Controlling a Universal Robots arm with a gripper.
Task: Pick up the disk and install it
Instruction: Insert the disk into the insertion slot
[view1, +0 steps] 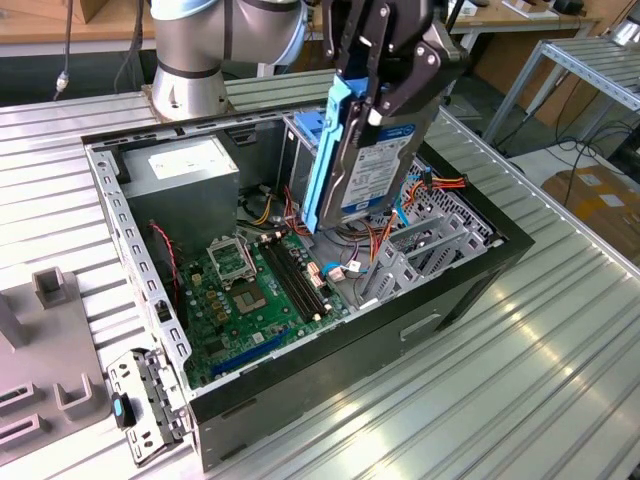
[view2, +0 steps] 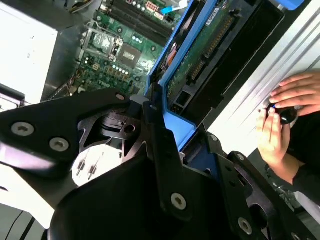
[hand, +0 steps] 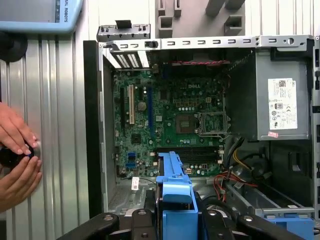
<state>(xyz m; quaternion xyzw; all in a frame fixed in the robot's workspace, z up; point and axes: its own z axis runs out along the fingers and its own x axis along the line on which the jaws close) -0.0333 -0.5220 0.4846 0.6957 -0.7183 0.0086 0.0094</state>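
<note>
Clamping the disk (view1: 378, 165), the tool (view1: 368, 88) holds it long axis near vertical above the computer case (view1: 350, 365).

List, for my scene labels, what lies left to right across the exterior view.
Grey plastic fixture, grey metal box with white sticker, dark silver disk with blue rails in the gripper, brown cardboard box.

The gripper (view1: 385, 95) covers the top end of the disk (view1: 372, 165); the arm (view1: 195, 45) runs off the exterior view's upper edge. In the first wrist view, cut-off hands (hand: 17, 160) half hide a small black thing (hand: 9, 156).
</note>
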